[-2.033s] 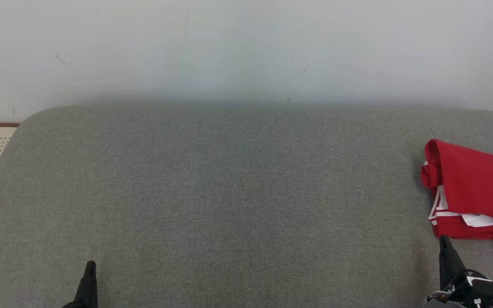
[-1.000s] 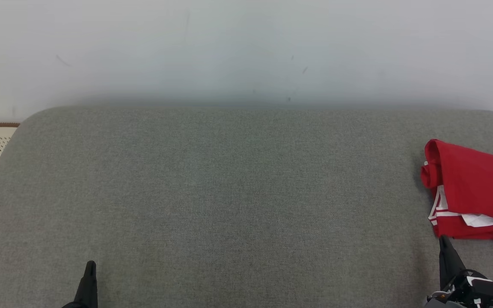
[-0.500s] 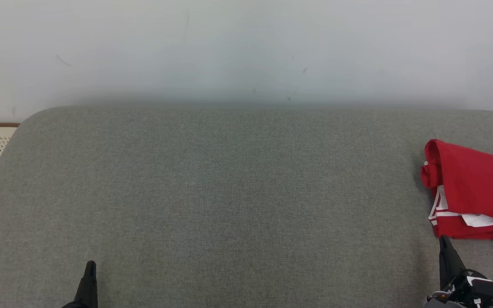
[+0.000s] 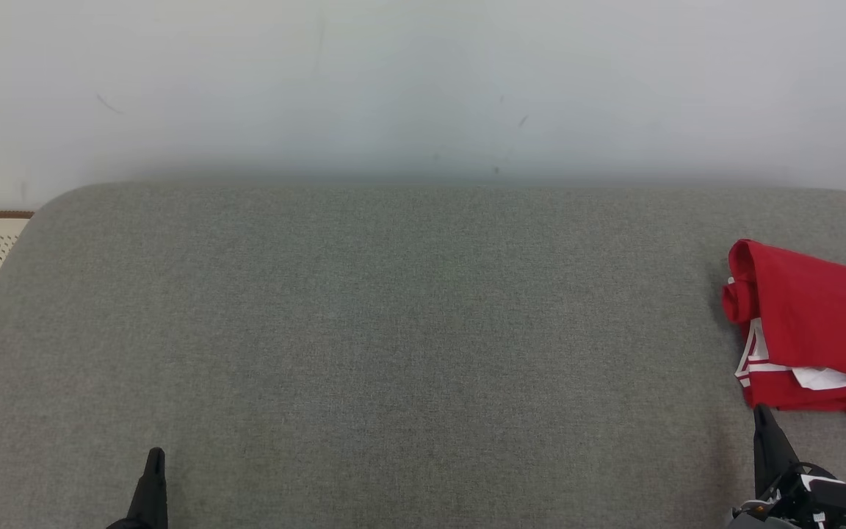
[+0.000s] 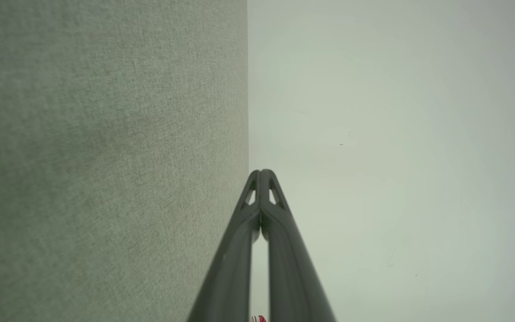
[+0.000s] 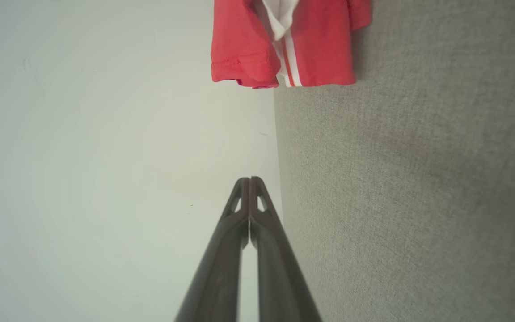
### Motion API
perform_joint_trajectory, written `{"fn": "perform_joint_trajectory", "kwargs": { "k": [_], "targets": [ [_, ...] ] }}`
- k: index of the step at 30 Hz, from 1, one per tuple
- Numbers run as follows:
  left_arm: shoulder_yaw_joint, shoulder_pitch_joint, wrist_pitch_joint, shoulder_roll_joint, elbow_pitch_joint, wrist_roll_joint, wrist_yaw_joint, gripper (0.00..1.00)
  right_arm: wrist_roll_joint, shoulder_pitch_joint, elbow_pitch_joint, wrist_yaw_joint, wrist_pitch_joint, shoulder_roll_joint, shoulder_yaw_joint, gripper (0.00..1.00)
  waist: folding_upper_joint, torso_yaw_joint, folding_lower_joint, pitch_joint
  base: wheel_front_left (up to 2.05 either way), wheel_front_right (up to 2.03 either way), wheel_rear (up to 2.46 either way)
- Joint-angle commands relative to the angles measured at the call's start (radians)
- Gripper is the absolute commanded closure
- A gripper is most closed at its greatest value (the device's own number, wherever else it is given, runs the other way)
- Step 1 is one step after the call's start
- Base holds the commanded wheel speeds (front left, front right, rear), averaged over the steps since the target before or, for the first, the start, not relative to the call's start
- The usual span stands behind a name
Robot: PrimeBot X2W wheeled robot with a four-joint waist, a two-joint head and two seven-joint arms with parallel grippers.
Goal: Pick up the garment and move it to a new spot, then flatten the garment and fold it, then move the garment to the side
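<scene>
The red cotton garment with white stripes (image 4: 816, 323) lies at the right edge of the grey fabric tabletop (image 4: 393, 330), seemingly folded and already set aside. Left claw (image 4: 154, 455) and right claw (image 4: 760, 413) are pressed together and empty. Little looks left.

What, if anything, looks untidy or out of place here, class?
The red garment lies at the far right of the grey surface, only loosely folded: one edge is rolled up and a white part pokes out between the layers. Nothing else stands out.
</scene>
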Motion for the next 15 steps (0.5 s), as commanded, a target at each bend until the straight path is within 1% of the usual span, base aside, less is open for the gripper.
{"fn": "perform_joint_trajectory", "kwargs": {
  "k": [1, 15],
  "targets": [
    [0.003, -0.005, 0.001, 0.003, -0.002, -0.003, -0.003, 1.00, 0.004, 0.000, -0.004, 0.000, 0.002, 0.002, 0.000, 1.00, -0.0001, 0.000, 0.0000, 0.000, 0.00, 0.00, 0.00],
    [0.003, -0.005, 0.001, 0.003, -0.002, -0.003, -0.003, 1.00, 0.004, 0.000, -0.004, 0.000, 0.002, 0.002, 0.000, 1.00, -0.0001, 0.000, 0.0000, 0.000, 0.00, 0.00, 0.00]
  ]
}}
